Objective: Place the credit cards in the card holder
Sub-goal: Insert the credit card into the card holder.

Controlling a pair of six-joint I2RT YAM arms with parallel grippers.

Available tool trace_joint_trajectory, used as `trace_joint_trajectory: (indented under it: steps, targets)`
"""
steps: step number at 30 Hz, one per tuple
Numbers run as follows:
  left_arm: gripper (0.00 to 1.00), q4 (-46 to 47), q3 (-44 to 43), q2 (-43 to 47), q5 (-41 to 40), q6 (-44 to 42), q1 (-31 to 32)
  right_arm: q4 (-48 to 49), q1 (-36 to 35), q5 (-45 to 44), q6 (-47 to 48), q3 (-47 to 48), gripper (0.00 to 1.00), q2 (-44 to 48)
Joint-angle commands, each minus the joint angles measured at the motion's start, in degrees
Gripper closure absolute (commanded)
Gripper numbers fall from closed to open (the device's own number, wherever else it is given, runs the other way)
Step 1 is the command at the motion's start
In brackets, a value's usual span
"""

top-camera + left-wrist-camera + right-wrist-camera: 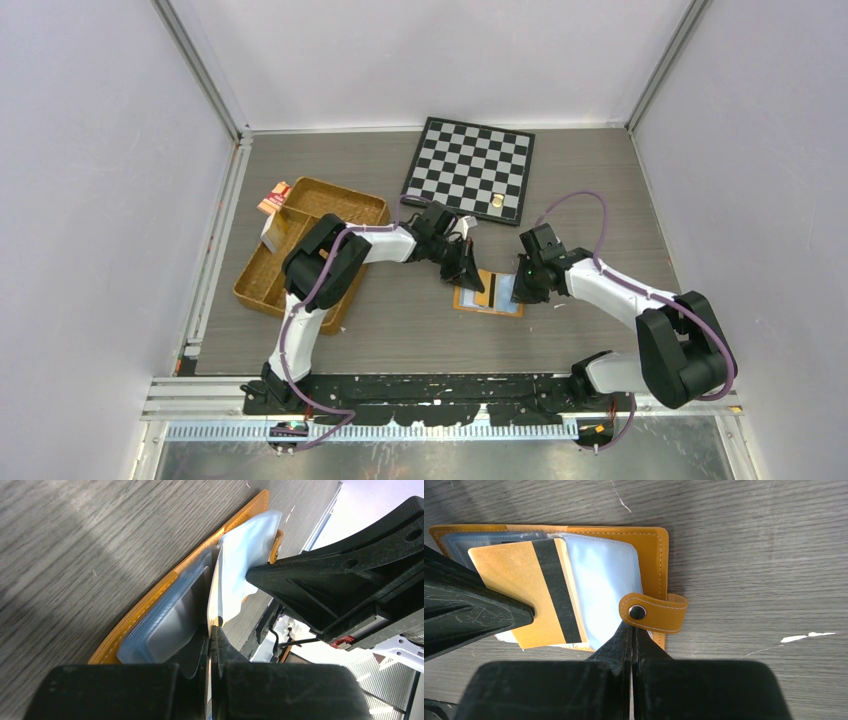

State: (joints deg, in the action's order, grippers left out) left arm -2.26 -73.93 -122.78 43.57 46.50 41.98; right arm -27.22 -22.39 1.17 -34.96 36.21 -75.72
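Note:
The orange card holder [470,300] lies open on the table between both arms, its pale clear sleeves [604,580] exposed and its snap strap [651,612] folded inward. A gold-looking credit card [524,590] with a dark stripe hangs tilted over the sleeves, and my left gripper [212,630] is shut on its edge. That card shows only as a thin edge [214,595] in the left wrist view. My right gripper [631,627] is shut, its tips at the holder's near edge just under the snap, touching a sleeve [240,545].
A chessboard [470,168] with a small gold piece [497,201] lies at the back. A brown woven divided tray [300,250] sits at the left under the left arm, and a red-and-tan packet [273,197] lies beside its far corner.

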Motion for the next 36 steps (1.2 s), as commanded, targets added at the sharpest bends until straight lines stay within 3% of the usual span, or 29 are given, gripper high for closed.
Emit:
trace_joint_trajectory:
  steps: [1,19,36]
  targets:
    - [1.00,1.06,1.99,-3.05,-7.73,-0.35,-0.24,-0.98,0.02,-2.92,0.69,-0.22,1.00,0.99]
    - [1.00,7.13,6.70,-1.83,-11.69,3.08,2.06,-1.12,-0.01,-2.14,-0.06,-0.62,1.00,3.27]
    - [1.00,8.33,5.71,-3.67,-10.13,4.59,4.59,0.24,0.07,0.93,-2.02,-1.16,0.99,4.70]
